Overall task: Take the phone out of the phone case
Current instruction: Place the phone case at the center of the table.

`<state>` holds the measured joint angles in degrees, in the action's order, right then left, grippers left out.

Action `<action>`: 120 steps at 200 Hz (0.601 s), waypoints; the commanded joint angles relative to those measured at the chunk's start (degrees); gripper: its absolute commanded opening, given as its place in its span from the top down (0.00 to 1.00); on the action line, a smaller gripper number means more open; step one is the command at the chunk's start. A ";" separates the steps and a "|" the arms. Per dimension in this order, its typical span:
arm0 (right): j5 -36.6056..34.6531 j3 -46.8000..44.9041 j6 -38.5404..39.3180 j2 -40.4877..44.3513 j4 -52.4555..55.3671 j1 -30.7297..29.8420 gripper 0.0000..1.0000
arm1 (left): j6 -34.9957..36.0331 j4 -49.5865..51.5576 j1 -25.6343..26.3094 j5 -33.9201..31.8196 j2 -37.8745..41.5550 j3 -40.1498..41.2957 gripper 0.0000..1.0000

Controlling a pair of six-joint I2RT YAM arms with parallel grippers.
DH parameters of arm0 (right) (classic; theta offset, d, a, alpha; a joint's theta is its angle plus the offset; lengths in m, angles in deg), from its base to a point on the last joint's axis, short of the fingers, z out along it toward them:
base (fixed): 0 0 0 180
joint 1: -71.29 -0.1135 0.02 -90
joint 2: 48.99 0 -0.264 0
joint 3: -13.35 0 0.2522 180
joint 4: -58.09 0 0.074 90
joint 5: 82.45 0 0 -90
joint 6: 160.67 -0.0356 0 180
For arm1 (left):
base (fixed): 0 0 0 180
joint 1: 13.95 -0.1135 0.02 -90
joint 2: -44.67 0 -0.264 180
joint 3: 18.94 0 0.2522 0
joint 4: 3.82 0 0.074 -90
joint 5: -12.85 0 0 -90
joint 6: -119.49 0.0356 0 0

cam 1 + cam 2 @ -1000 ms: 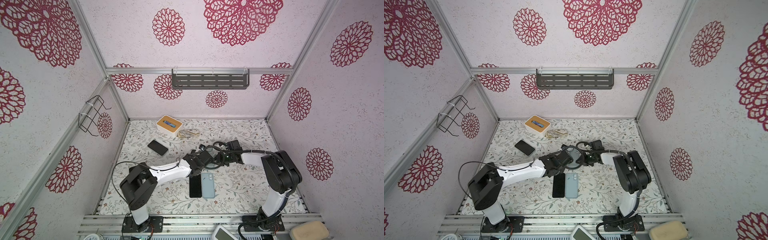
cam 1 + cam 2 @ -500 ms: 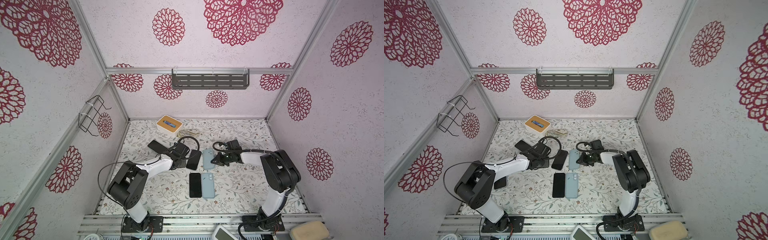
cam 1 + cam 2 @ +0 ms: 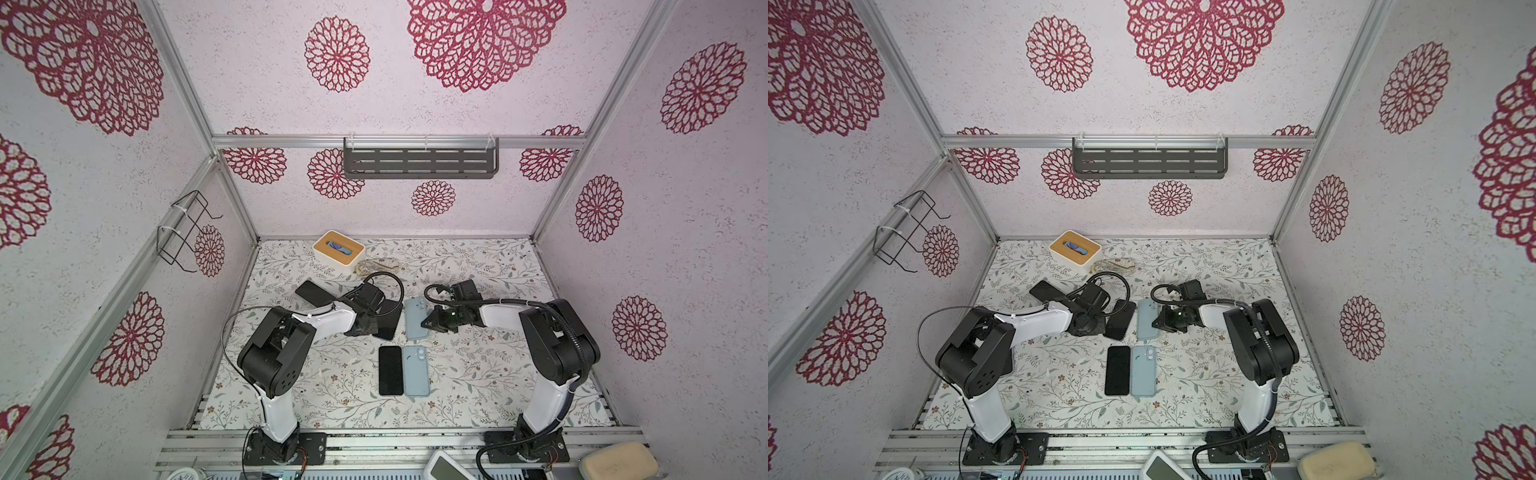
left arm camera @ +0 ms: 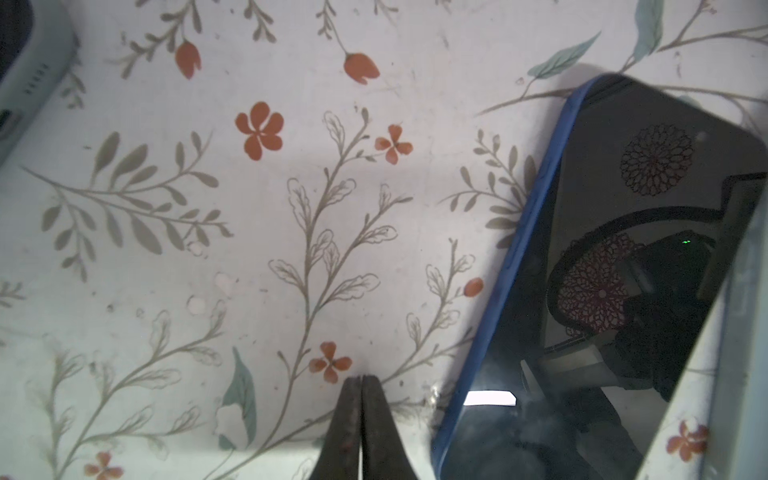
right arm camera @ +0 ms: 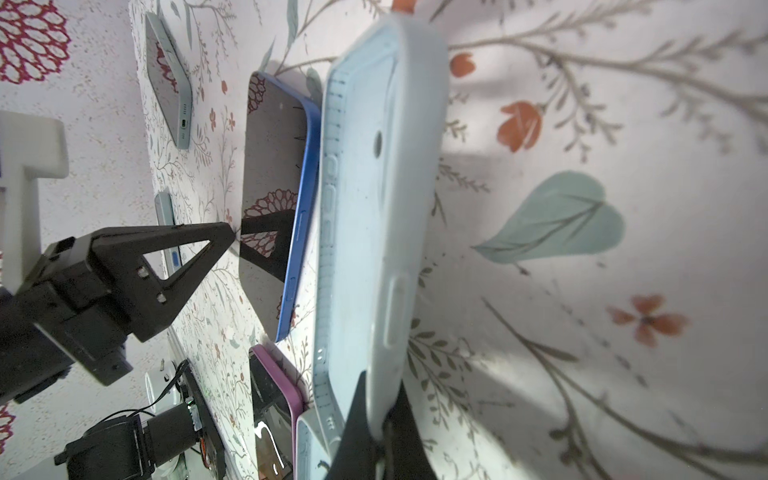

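The left wrist view cuts the phone (image 4: pixel 602 270) off at the frame edge. A pale strip of the phone case (image 3: pixel 415 318) covers the phone's far long side, and whether the two touch cannot be told. The left gripper (image 4: pixel 361 380) shows its tips only in the two wrist views; in both top views they are lost under the black wrist. In the right wrist view the right gripper (image 5: pixel 380 415) and the near end of the case are blurred.

The left arm reaches low over the floral mat (image 3: pixel 478 374) toward the centre. Its tips are pressed together on nothing, just beside the phone's blue edge. The right arm stands folded, elbow high and forearm reaching inward, and its jaws pinch the rim of the case, which appears tilted above its own shadow.

The phone lies screen up on the mat, out of the case and just beside it, between the two grippers. It is a flat slab with a rounded blue edge, and its glossy dark screen mirrors the red wall rosettes. The case is matte pale blue with rounded corners, a ribbed inner rim, a round hole and a raised button outline. The mat is printed with thin stems, grey-green leaves and orange flowers.
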<state>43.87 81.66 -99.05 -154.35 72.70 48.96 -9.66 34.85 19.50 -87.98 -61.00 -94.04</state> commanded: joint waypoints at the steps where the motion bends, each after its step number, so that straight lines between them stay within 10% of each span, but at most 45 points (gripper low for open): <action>1: -0.09 1.53 1.14 -0.59 0.71 -0.37 1.00 | -0.63 -0.85 1.62 1.06 -1.91 -1.53 0.93; 120: 1.24 1.18 1.88 -1.44 0.44 -0.36 0.94 | -2.62 -0.59 6.93 1.48 -2.42 -2.32 0.94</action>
<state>43.98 81.66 -98.68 -154.79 72.54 48.96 -11.39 33.60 25.64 -87.93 -63.62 -96.90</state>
